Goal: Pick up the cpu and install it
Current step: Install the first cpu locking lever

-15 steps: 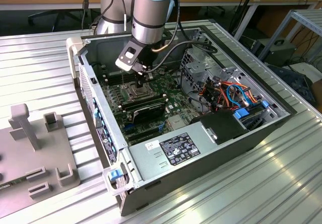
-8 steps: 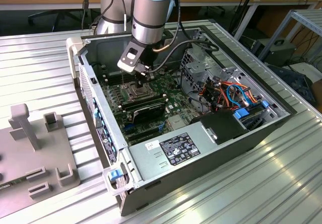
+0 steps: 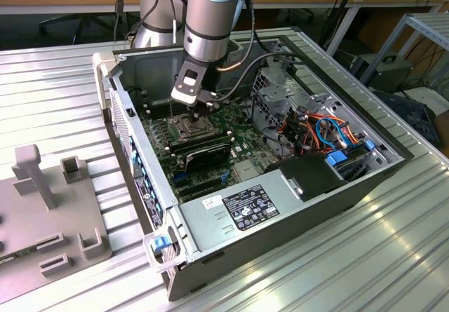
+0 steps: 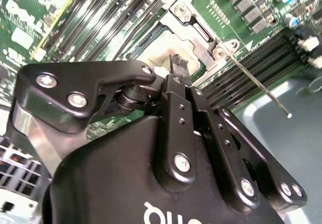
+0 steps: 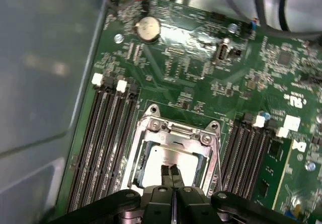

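1. cpu (image 5: pixel 188 163) — a flat square chip with a dull, pale metal top, lying level inside the socket on the board. It is square, so it has no long axis to line up with.
2. It sits straight beneath the gripper (image 5: pixel 171 171), whose narrow black fingertips (image 5: pixel 165 171) are pressed together with nothing visible between them. They point down at the chip's middle. Whether they touch the metal I cannot tell.
3. In the second wrist view the gripper (image 4: pixel 176 65) shows matte black links with bright screws and ridged tips.
4. Around the chip stands the socket frame (image 5: pixel 176 128), bright stamped steel with screw heads at its corners. A thin wire lever (image 4: pixel 256 85) juts out beside it.
5. On both sides run the memory slots (image 5: pixel 100 143) — long black ribbed plastic with white latches, slanted from the seam between the fingers.
6. All of this sits on the green motherboard (image 5: pixel 191 68), glossy and densely studded, inside the open grey computer case (image 3: pixel 133 130) on a ribbed metal table (image 3: pixel 56 102).
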Robot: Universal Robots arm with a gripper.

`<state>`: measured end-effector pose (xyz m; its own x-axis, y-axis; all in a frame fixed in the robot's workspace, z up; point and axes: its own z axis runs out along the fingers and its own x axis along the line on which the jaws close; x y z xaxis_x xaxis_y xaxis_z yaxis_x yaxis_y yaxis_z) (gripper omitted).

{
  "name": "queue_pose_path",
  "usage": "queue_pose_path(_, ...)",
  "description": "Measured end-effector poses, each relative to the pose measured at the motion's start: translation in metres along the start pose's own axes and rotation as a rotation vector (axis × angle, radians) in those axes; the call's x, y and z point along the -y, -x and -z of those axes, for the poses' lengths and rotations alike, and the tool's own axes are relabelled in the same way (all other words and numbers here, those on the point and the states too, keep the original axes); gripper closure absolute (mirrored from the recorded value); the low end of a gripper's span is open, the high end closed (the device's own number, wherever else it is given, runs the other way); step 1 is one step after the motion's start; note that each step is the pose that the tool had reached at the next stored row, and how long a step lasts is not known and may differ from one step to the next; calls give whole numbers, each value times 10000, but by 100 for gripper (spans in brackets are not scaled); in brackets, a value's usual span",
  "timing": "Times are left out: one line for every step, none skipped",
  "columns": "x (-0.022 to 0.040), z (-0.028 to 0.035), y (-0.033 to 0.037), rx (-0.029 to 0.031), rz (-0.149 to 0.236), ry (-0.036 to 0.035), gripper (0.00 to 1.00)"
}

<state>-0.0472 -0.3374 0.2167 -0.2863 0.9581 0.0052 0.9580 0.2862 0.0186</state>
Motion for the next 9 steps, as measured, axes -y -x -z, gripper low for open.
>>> queue_pose_path(0, -1, 0, -4, 169, -1, 89)
queue_pose_path(0, -2, 0, -7, 354, -2, 89)
queue_pose_path(0, -2, 0, -10, 539, -3, 89)
queue_pose_path(0, -3, 0, -13, 725, -4, 89)
queue_pose_path(0, -4, 0, -18, 926, -5, 89)
queue_pose_path(0, -5, 0, -21, 1128, -6, 89)
queue_pose_path(0, -6, 0, -24, 1313, -7, 89)
queue_pose_path(0, -6, 0, -30, 1602, -9, 89)
queue_pose_path(0, -7, 0, -35, 1874, -10, 89)
